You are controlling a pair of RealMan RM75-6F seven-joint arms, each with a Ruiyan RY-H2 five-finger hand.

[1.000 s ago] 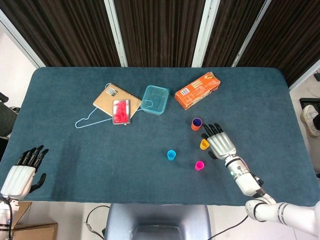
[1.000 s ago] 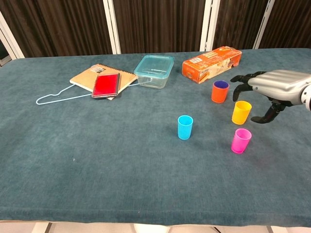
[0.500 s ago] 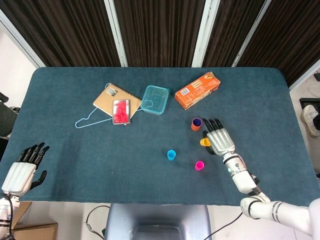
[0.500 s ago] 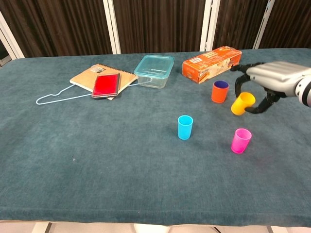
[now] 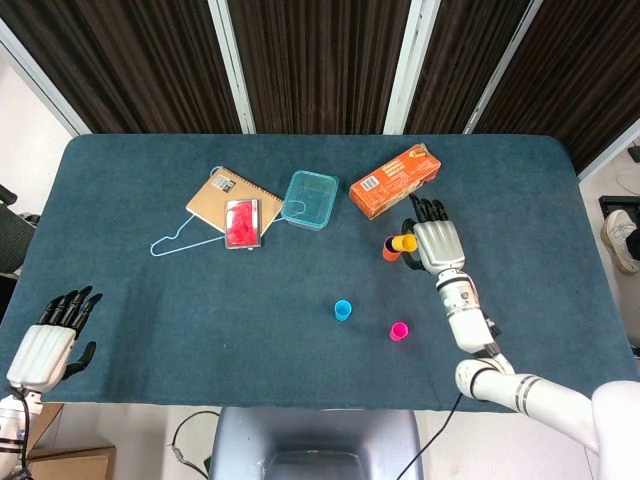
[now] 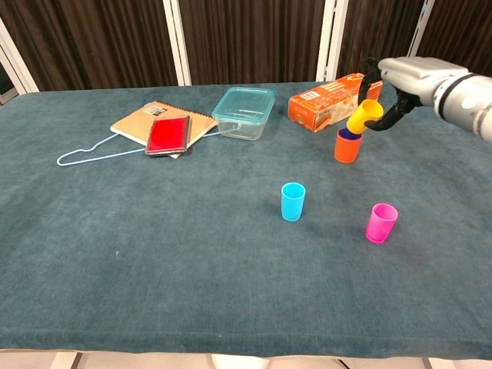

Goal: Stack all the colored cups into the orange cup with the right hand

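My right hand (image 5: 436, 244) (image 6: 405, 78) holds the yellow cup (image 6: 364, 116) (image 5: 403, 243), tilted, just above the orange cup (image 6: 347, 146) (image 5: 390, 253). The orange cup stands upright with a purple cup nested inside it. A blue cup (image 6: 293, 201) (image 5: 343, 310) stands near the table's middle. Nearer the front, right of it, is a pink cup (image 6: 381, 223) (image 5: 399, 331). My left hand (image 5: 48, 340) hangs open over the table's front left corner, holding nothing.
An orange carton (image 6: 335, 101) (image 5: 394, 181) lies just behind the orange cup. A clear teal container (image 6: 244, 112) sits left of it. Further left lie a notebook (image 6: 149, 121) with a red case (image 6: 167, 134) on it, and a wire hanger (image 6: 92, 154).
My right hand closed on the yellow cup, lifted it off the table and carried it back and left to just above the orange cup. The left hand barely shifted.
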